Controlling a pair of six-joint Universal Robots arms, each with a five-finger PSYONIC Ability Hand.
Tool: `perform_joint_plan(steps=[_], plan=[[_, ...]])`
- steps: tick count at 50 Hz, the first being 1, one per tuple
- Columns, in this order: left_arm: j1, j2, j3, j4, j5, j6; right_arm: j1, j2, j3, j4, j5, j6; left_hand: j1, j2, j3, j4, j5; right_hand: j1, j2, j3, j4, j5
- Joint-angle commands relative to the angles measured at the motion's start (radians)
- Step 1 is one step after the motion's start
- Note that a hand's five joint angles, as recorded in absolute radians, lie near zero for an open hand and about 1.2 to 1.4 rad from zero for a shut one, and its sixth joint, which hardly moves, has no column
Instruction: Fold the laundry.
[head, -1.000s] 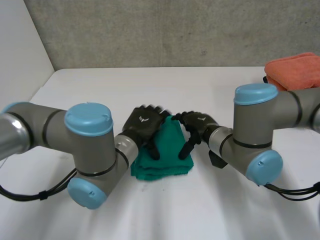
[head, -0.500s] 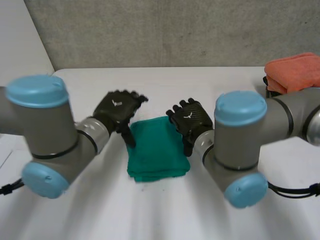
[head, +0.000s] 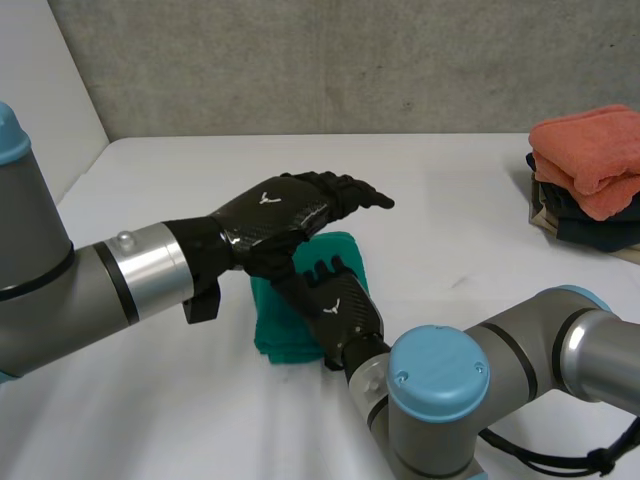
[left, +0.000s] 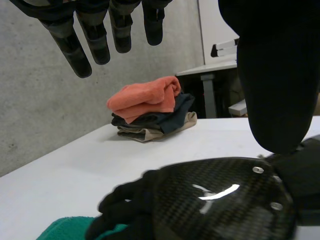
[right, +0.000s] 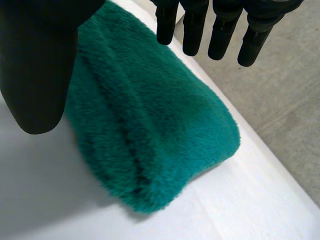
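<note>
Since the earlier frame both hands have moved from beside the towel (head: 272, 330) to above it. Nearest, the right hand (head: 338, 312) is over the towel's middle, fingers (right: 195, 30) straight and holding nothing. The green towel lies folded at the centre of the table (head: 200, 420). The left hand (head: 285, 215) reaches across above the right hand, fingers (left: 97, 45) straight, released. At the far right stands a stack (head: 585, 180) of folded laundry, orange on top.

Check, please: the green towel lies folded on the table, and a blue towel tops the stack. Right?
Not blue: an orange towel tops the stack, as the head view shows. The green towel does lie folded on the table.
</note>
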Motion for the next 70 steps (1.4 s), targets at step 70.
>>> perform_joint_plan(steps=[70], plan=[[-0.038,0.020,0.035,0.241,-0.196,-0.190,-1.157,0.322,-0.540,-0.279,-0.724,0.341,-0.001,-0.031,-0.038,-0.028,-0.049,1.111,1.103,1.103,1.104,1.096]])
